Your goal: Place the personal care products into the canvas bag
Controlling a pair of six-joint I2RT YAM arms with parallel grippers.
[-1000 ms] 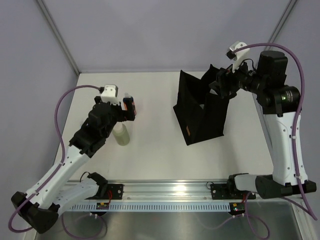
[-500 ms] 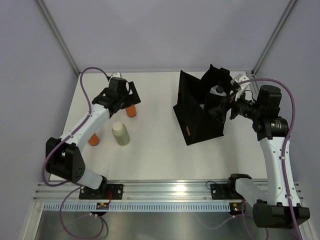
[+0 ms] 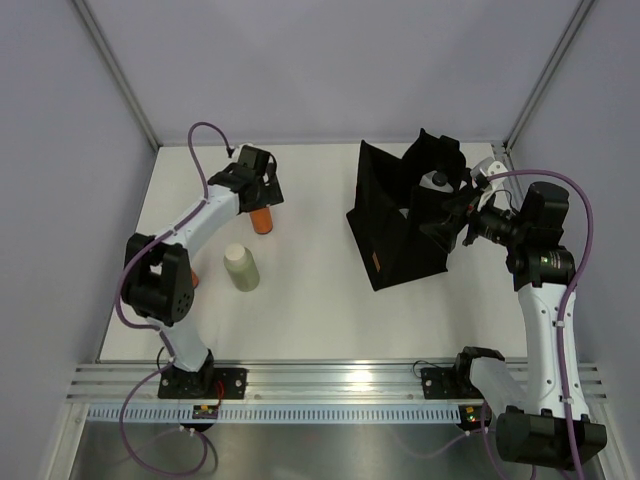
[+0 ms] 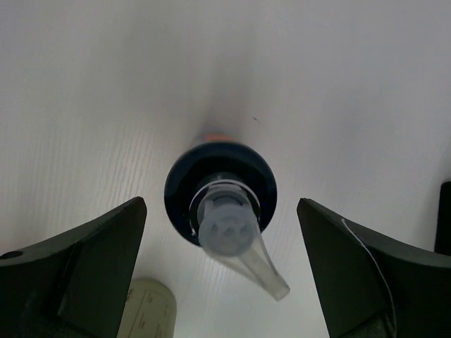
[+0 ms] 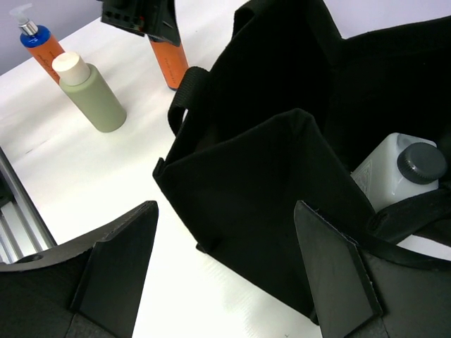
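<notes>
Pale lilac walls [image 3: 300,70] close in a white tabletop [image 3: 300,320] on which the bottles and the bag stand. Farthest left, an orange bottle with a blue cap and a clear pump [image 5: 39,44] stands upright. Beside it is an olive-green bottle with a cream cap [image 3: 241,268], also upright. Further back, the left gripper [image 4: 220,204] hangs straight above a second orange pump bottle [image 3: 262,221]. Its fingers [image 4: 84,260] are spread wide to either side of the blue collar, with clear gaps, and grasp nothing. To the right stands the black canvas bag [image 3: 400,235], mouth up and sagging, one loop handle draped down its near side and a small brown label [image 3: 375,265] low on its front. A white bottle with a dark cap [image 5: 394,172] lies inside it against the far wall. The right gripper [image 5: 225,204] hovers over the bag's right side, jaws well apart and empty. A second ago the left arm was higher, with its gripper above the second orange bottle. Now the arm has come down and reaches to the back. The right gripper has come down from higher and farther back, and the white bottle showed only in part in the overhead view then.
</notes>
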